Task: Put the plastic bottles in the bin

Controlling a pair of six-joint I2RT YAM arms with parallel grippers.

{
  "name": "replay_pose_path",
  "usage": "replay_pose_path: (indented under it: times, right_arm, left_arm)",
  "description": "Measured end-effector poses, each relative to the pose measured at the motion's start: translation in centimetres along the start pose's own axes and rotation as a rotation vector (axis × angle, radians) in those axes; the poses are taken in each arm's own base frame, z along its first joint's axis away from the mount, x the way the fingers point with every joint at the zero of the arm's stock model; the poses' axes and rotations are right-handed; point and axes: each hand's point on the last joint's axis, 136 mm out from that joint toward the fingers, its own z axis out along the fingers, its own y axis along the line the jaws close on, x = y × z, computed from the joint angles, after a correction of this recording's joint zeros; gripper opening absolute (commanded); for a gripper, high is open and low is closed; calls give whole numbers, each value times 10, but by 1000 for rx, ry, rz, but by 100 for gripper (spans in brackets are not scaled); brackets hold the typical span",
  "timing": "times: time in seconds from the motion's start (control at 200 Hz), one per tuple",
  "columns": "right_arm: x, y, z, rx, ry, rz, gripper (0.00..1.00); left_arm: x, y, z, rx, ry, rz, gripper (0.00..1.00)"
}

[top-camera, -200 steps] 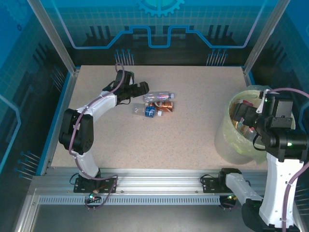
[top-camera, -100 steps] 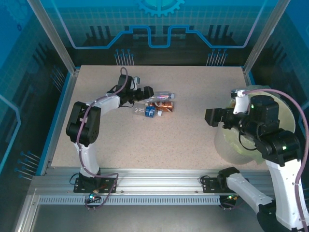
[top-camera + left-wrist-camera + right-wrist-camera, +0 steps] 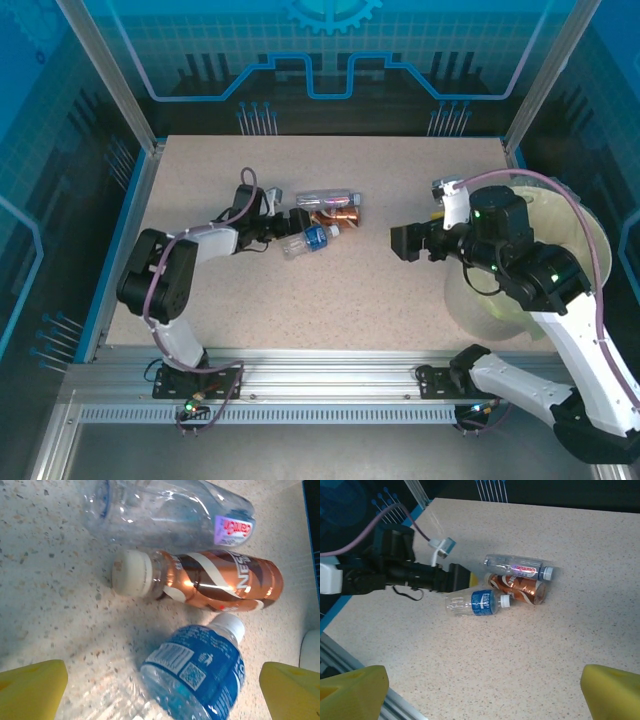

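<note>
Three plastic bottles lie together mid-table: a clear one with a pink label [image 3: 328, 197], a copper-wrapped one [image 3: 336, 216] and a blue-labelled one [image 3: 308, 241]. My left gripper [image 3: 288, 225] is low on the table and open. In the left wrist view the blue-labelled bottle [image 3: 200, 675] lies between its yellow fingers [image 3: 32, 687], not squeezed, with the copper bottle [image 3: 210, 580] and the clear bottle [image 3: 165, 512] beyond. My right gripper [image 3: 405, 242] hangs open and empty over bare table, right of the bottles [image 3: 477, 602]. The bin [image 3: 462, 298] stands at the right, partly hidden by my right arm.
Blue walls and a metal frame ring the speckled table [image 3: 350, 300]. A metal rail [image 3: 320, 385] runs along the near edge. The left arm [image 3: 395, 572] stretches low across the table toward the bottles, and its cable loops above it.
My right arm has swung left from over the bin to out above the table. My left gripper has come nearer and lower around the blue-labelled bottle, which has turned slightly.
</note>
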Motion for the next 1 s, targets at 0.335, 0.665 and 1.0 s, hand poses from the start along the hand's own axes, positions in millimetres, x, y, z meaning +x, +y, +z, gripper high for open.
replay_pose_path:
  times: [0.335,0.665,1.0]
  right_arm:
    - [-3,-5,5,52,-8,-44,100]
    - [-7,-10,6,82,-40,-47,100]
    - [-11,-22,4,146,-89,-33,100]
  left_arm:
    - [62,-51,-4,-150,38,347,99]
    - [127,-19,-3,-401,214,511,88]
    - [140,-13,7,-465,258,579,55]
